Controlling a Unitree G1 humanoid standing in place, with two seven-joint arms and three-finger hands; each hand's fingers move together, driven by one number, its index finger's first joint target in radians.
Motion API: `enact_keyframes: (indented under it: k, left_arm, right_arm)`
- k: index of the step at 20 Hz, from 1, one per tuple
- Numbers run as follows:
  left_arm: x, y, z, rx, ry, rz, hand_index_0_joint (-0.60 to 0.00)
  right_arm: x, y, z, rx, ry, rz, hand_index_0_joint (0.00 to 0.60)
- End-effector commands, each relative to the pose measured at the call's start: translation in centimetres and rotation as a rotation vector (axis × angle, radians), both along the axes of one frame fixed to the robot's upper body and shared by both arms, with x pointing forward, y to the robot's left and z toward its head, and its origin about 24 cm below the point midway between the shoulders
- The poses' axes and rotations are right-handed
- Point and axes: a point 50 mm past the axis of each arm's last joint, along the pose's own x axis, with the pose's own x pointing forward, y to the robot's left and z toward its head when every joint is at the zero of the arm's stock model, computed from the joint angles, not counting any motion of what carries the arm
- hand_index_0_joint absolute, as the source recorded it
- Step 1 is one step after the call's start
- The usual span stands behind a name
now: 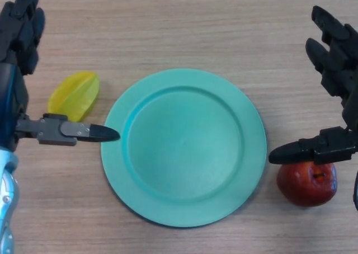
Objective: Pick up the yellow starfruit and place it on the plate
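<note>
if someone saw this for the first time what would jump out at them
The big teal plate fills the middle of the wooden table and holds nothing. A yellow starfruit lies just off its left edge, partly under the open left hand, whose thumb reaches toward the plate's rim. A red apple sits at the plate's lower right, beneath the thumb of the open right hand.

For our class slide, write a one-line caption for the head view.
Open left hand beside the yellow starfruit, empty teal plate centre, open right hand above a red apple.
</note>
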Motion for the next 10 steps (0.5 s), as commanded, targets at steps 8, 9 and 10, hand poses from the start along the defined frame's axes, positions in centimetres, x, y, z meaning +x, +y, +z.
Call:
enact_keyframes:
  k: [8, 9, 10]
  left_arm:
    - [2.5, 4.6, -0.9, 0.097, -0.099, 0.162, 0.000]
    - [3.0, 4.7, -1.6, 0.098, -0.076, 0.162, 0.000]
    - [3.4, 4.9, -1.9, 0.098, -0.066, 0.161, 0.000]
  right_arm:
    - [-1.3, 0.2, 2.9, -0.027, -0.227, 0.038, 0.000]
    - [-1.3, 0.2, 3.0, -0.025, -0.224, 0.033, 0.000]
    - [-1.3, 0.2, 3.0, -0.025, -0.223, 0.028, 0.000]
